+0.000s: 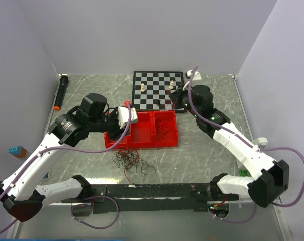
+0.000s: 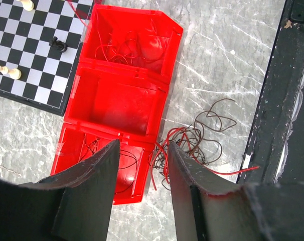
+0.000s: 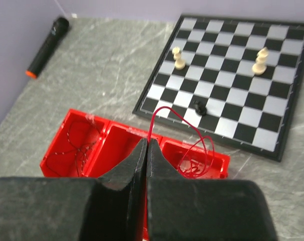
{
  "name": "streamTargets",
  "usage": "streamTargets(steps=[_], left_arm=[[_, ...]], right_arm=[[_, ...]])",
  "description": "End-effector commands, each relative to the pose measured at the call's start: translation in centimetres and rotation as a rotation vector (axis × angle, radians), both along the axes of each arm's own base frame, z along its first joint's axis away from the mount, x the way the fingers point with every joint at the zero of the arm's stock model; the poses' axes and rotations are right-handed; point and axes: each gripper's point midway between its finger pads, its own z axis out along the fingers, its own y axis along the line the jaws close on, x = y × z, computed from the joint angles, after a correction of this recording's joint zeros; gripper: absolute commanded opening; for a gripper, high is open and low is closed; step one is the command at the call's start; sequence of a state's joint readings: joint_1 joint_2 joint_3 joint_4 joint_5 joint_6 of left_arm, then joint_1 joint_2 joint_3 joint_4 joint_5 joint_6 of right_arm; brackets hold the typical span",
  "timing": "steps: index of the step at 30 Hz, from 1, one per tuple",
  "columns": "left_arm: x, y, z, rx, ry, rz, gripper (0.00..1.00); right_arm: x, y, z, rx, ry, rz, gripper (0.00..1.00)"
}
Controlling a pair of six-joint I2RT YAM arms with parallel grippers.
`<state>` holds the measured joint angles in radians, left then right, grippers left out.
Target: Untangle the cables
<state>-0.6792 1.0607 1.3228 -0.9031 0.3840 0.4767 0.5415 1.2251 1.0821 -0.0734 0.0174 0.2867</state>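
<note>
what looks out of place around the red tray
A loose tangle of thin red and dark wires lies on the table beside the red tray, on its near side and outside its compartments, unlike the wires lying inside its end sections.

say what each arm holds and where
right jaws pinch a red wire at one end of its loop, which drops into the red tray. left jaws open, empty.

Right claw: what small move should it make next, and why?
Probably ease down over the right-end compartment of the red tray and open. The right claw is shut on a thin red wire that loops up from that compartment, where the rest of it lies. Letting go there would likely drop the whole wire into one compartment, apart from the dark wires.
</note>
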Motion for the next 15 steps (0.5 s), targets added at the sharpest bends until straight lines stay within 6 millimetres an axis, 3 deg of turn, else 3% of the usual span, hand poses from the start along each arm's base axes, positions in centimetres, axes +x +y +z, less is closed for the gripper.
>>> streamTargets(steps=[1, 7, 15], left_arm=[[0.5, -0.3, 1.4, -0.029, -0.032, 0.003, 0.48], [0.2, -0.4, 1.3, -0.033, -0.025, -0.007, 0.47], [0.0, -0.4, 1.4, -0.037, -0.026, -0.018, 0.47]], right_arm=[[-0.8, -1.9, 5.6, 0.068, -0.145, -0.031, 0.00], [-1.5, -2.6, 7.4, 0.084, -0.176, -0.033, 0.00], [-0.6, -2.1, 6.3, 0.084, -0.152, -0.031, 0.00]])
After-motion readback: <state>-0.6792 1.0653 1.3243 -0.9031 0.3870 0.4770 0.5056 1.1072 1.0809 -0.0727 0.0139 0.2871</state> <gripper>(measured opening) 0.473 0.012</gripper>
